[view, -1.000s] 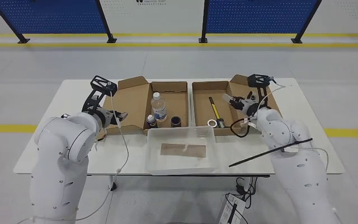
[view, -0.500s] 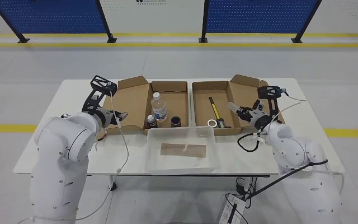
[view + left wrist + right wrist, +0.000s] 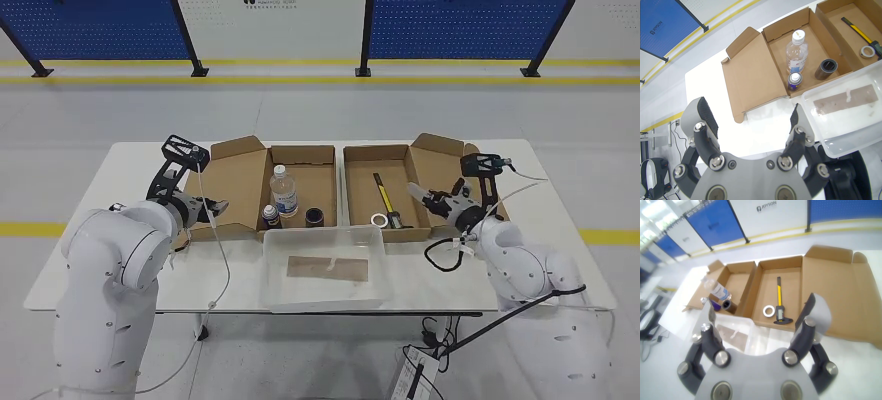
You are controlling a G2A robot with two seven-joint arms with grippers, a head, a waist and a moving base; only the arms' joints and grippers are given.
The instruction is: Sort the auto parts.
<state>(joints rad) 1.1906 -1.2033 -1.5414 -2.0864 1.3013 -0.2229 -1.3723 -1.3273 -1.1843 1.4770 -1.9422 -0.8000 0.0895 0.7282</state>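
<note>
Cardboard boxes, two of them, lie ahead of our grippers. Our left gripper (image 3: 749, 108), fingers spread and empty, faces the left box (image 3: 778, 56), which holds one bottle (image 3: 796, 55), one spray can (image 3: 795, 81) and one dark cylinder (image 3: 826, 69). Our right gripper (image 3: 761, 303), likewise spread and empty, faces the right box (image 3: 791, 285), which holds one caliper (image 3: 779, 302) and one metal ring (image 3: 769, 311). One clear tray (image 3: 829, 123) sits between the grippers.

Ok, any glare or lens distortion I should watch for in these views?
Right wrist view: the floor's yellow line bows from the lens, and the windows glare white. Left wrist view: light glints on the clear bin. Top view: even light on the table, lines straight.
</note>
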